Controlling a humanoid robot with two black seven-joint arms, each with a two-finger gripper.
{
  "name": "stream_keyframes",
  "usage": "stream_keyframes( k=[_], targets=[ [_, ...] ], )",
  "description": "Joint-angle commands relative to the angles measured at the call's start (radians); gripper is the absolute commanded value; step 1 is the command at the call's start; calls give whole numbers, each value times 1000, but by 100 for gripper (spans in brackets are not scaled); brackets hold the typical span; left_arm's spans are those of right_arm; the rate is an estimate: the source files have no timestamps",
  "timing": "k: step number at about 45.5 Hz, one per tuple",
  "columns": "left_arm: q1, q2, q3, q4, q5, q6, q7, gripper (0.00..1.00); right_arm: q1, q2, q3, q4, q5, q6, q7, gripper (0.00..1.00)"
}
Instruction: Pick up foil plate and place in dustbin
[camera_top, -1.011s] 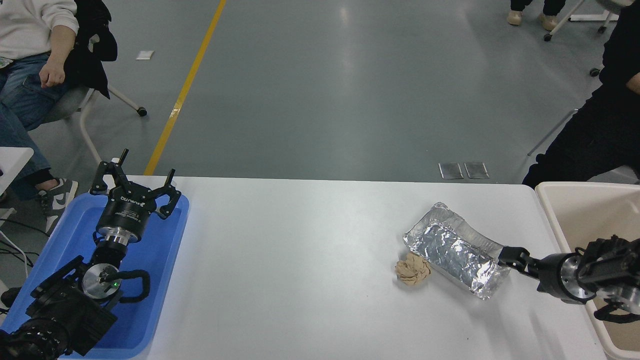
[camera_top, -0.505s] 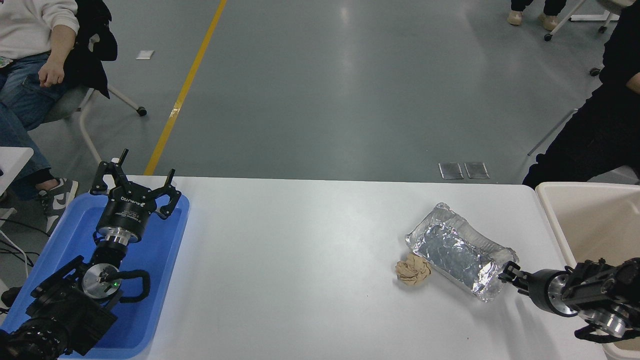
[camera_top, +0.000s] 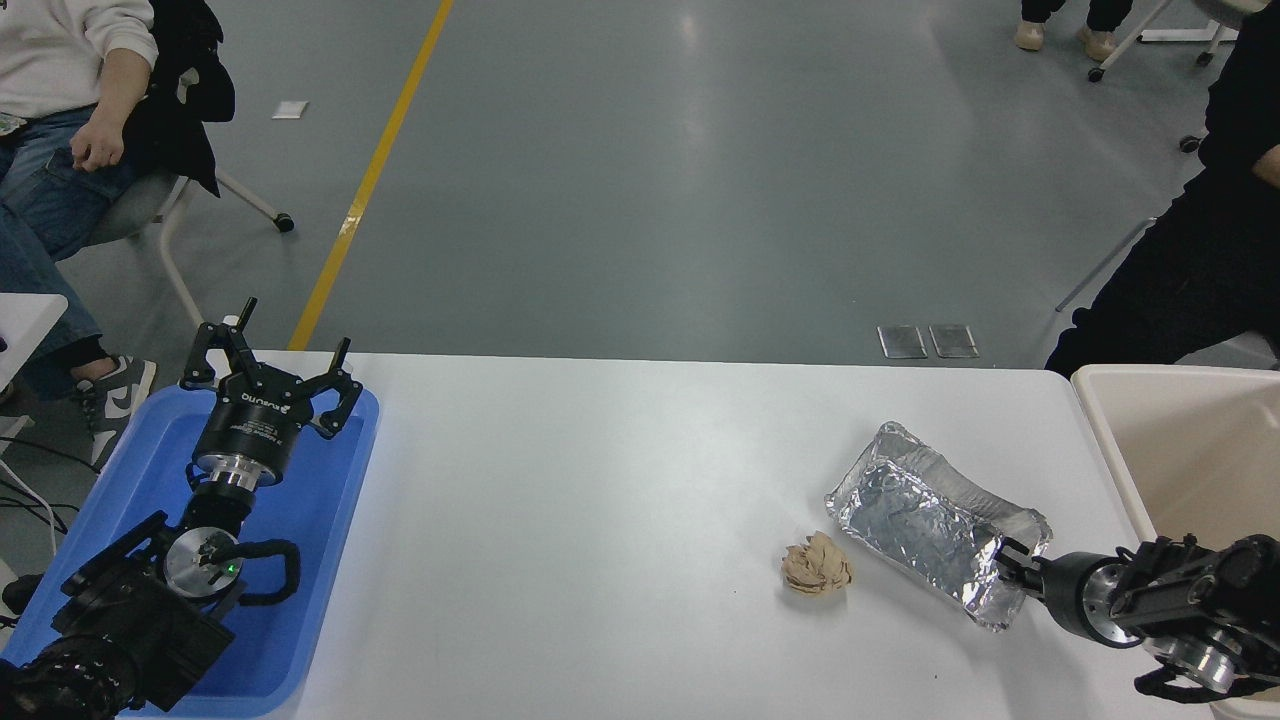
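The foil plate (camera_top: 925, 518), a shiny crinkled silver tray, lies at the table's right side with its long axis running from upper left to lower right. My right gripper (camera_top: 1012, 570) comes in low from the right edge and is shut on the plate's near right end rim. The beige dustbin (camera_top: 1110, 450) stands just past the table's right edge, its rim beside my right arm. My left gripper (camera_top: 270, 375) stays parked open over the blue tray at the lower left.
A small crumpled brown paper ball (camera_top: 816, 568) sits on the table just left of the plate. The blue tray (camera_top: 330, 500) lies at the table's left end. People sit beyond the table at the top left (camera_top: 70, 90) and top right (camera_top: 1200, 260).
My right gripper has come down and closed on the rim, dragging the foil plate with it. The plate now sits apart from the paper ball, which has shifted slightly.
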Motion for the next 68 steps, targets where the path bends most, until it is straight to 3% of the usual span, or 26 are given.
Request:
stream_keyframes(
  k=[1, 25, 50, 68],
  targets=[
    [0, 0, 0, -1, 0, 0, 0, 100, 2, -4, 8, -1, 19, -2, 2, 0],
    [0, -2, 0, -1, 0, 0, 0, 100, 251, -132, -119, 59, 14, 80, -7, 0],
    [0, -2, 0, 0, 0, 0, 0, 100, 887, -180, -521, 83, -7, 482, -4, 0],
    [0, 0, 0, -1, 0, 0, 0, 100, 1136, -178, -624, 83, -90, 625, -1, 0]
  ],
)
